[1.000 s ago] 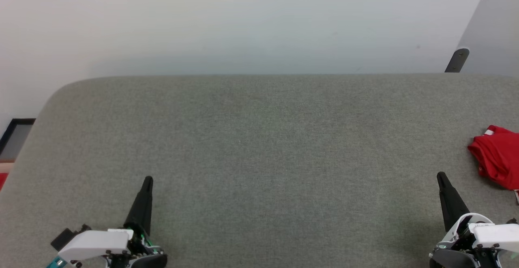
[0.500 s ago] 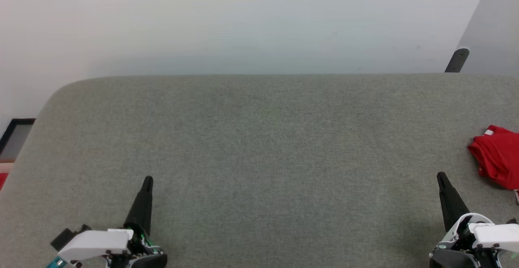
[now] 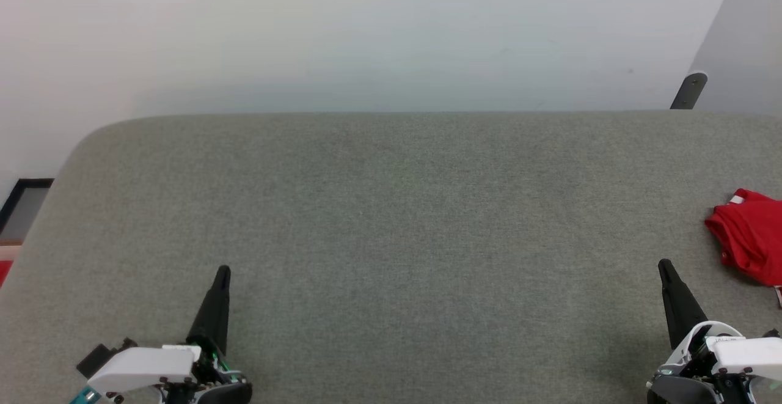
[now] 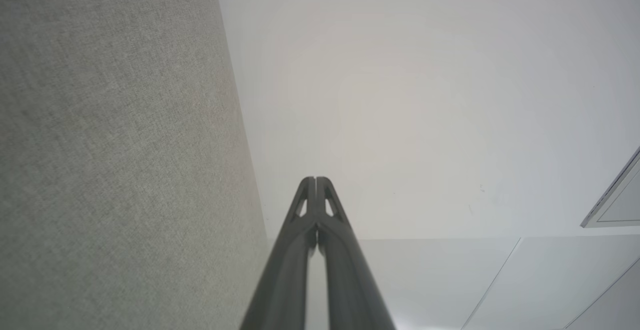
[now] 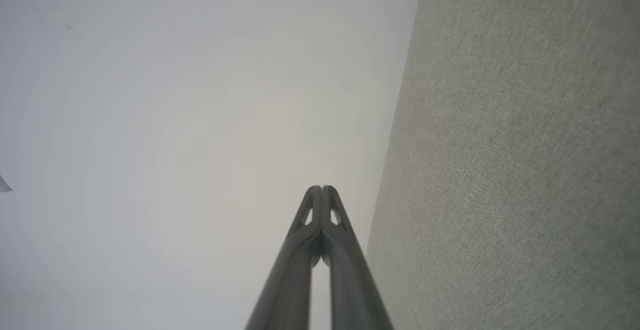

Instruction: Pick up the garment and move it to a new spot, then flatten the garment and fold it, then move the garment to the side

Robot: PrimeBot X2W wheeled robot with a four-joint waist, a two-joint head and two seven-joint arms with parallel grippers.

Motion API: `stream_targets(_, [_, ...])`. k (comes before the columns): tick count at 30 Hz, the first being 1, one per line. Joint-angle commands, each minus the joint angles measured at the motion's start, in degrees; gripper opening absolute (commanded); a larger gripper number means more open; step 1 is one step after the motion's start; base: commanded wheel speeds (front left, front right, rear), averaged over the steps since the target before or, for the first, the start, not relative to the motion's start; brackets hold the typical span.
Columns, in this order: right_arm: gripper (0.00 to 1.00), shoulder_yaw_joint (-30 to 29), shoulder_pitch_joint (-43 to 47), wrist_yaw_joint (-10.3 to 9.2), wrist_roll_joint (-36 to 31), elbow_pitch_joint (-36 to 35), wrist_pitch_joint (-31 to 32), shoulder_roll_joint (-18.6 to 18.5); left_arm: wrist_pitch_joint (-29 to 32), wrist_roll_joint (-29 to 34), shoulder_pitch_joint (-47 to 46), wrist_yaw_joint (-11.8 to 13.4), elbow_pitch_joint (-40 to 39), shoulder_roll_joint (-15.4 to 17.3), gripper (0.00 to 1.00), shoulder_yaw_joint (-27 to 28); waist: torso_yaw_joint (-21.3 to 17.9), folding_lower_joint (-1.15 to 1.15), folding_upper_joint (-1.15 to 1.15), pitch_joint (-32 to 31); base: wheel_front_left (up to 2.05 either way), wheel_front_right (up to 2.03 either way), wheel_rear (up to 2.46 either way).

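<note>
The jaws of the left gripper (image 3: 223, 271) are pressed together with nothing between them, and its two dark fingers (image 4: 300, 250) are seen meeting at their tips in the left wrist view. The jaws of the right gripper (image 3: 664, 264) are likewise pressed together and empty, with its fingers (image 5: 345, 260) joined at the tips in the right wrist view. Both grippers are held over the near part of the grey fabric-covered surface (image 3: 391, 208), well apart from each other. The garment (image 3: 748, 238) is found beyond and to the right of the right gripper's tips, near them but not touching. It is crumpled on the surface and cut off by the right edge of the head view, and a bit of white trim is shown at its far corner. It is well apart from the left gripper's jaws, across the width of the surface. Beyond the surface's far edge, ahead of both pairs of jaws, a pale backdrop (image 3: 366, 25) is seen, and a grey panel (image 3: 742, 37) is set at a slant at the far right.
</note>
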Motion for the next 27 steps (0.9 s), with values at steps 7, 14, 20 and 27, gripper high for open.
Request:
stream_targets(7, [0.0, 0.0, -0.15, 0.02, 0.28, 0.0, 0.02, 0.22, 0.11, -0.18, -0.53, -0.29, 0.05, -0.05, 0.0, 0.12, 0.0, 0.0, 0.0, 0.0, 0.0, 0.0, 0.0])
stream_targets(14, [0.0, 0.01, -0.15, 0.02, 0.29, 0.0, 0.01, 0.22, 0.11, -0.19, -0.53, -0.29, 0.04, -0.05, 0.0, 0.13, 0.0, 0.0, 0.0, 0.0, 0.0, 0.0, 0.0])
stream_targets(20, [0.0, 0.01, -0.15, 0.02, 0.29, 0.0, 0.01, 0.22, 0.11, -0.19, -0.53, -0.29, 0.04, -0.05, 0.0, 0.13, 0.0, 0.0, 0.0, 0.0, 0.0, 0.0, 0.0])
stream_targets(27, [0.0, 0.01, -0.15, 0.02, 0.29, 0.0, 0.01, 0.22, 0.11, -0.19, -0.53, -0.3, 0.04, -0.05, 0.0, 0.12, 0.0, 0.0, 0.0, 0.0, 0.0, 0.0, 0.0])
